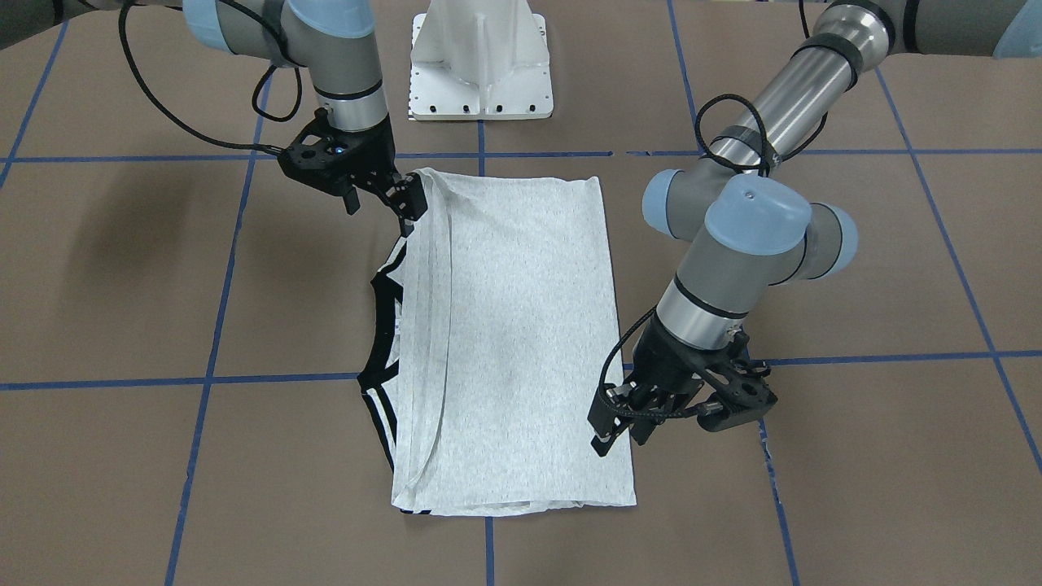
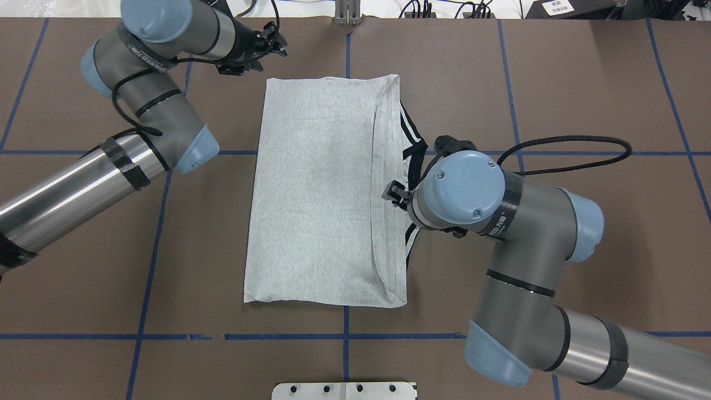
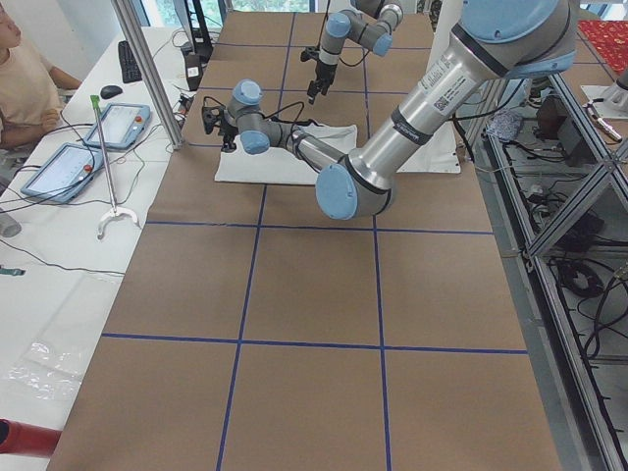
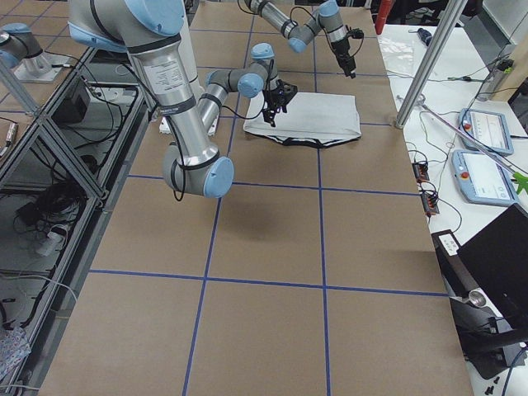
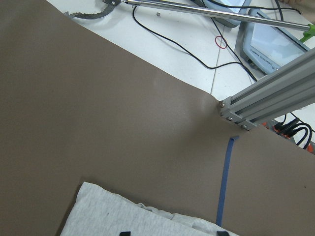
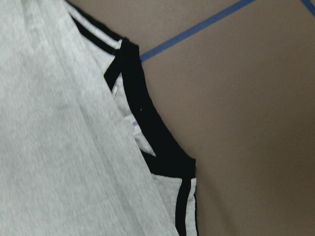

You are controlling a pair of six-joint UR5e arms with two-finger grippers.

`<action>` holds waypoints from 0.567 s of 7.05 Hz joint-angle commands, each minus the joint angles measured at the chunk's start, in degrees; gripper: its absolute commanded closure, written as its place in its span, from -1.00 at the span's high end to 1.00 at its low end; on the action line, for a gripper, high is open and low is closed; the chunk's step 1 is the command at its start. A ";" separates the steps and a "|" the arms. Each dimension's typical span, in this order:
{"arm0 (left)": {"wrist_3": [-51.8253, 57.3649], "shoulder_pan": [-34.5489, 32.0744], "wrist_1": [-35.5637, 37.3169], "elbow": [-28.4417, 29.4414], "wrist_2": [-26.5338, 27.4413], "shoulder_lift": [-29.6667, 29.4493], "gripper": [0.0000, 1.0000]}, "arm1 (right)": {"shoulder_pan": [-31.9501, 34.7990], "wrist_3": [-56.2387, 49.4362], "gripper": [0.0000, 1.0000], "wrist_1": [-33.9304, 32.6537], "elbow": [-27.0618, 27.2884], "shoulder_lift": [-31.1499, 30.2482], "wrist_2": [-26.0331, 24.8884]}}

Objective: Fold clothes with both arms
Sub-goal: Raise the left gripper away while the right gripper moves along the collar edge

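The grey T-shirt [image 1: 513, 342] lies folded flat into a long rectangle [image 2: 316, 194], its print hidden. The black neck band [image 1: 383, 325] and the black-and-white stripes [image 2: 410, 130] stick out from under the layered edge on the robot's right side. My right gripper [image 1: 381, 202] hovers open over the shirt's neck-band edge, with nothing between its fingers. The right wrist view shows the neck band [image 6: 147, 142] and grey cloth. My left gripper [image 1: 619, 439] hangs open beside the far corner on the opposite side [image 2: 261, 47]. Its fingertips [image 5: 123, 233] are apart above the cloth edge.
The white pedestal [image 1: 480, 65] stands at the robot's side of the brown table, which is marked with blue tape lines [image 1: 285, 378]. An aluminium post [image 5: 266, 98] and a side table with tablets [image 3: 118, 123] border the far edge, where a person [image 3: 25, 69] sits.
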 commanded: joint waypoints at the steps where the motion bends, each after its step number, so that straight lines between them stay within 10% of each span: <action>1: -0.03 -1.01 0.11 -5.74 -4.22 4.28 0.31 | -2.95 -11.83 1.00 -0.19 -3.81 2.38 5.35; 4: 0.33 -1.01 -0.68 -5.66 -4.14 5.42 0.31 | -3.04 -26.68 1.00 -0.89 -12.61 8.11 13.21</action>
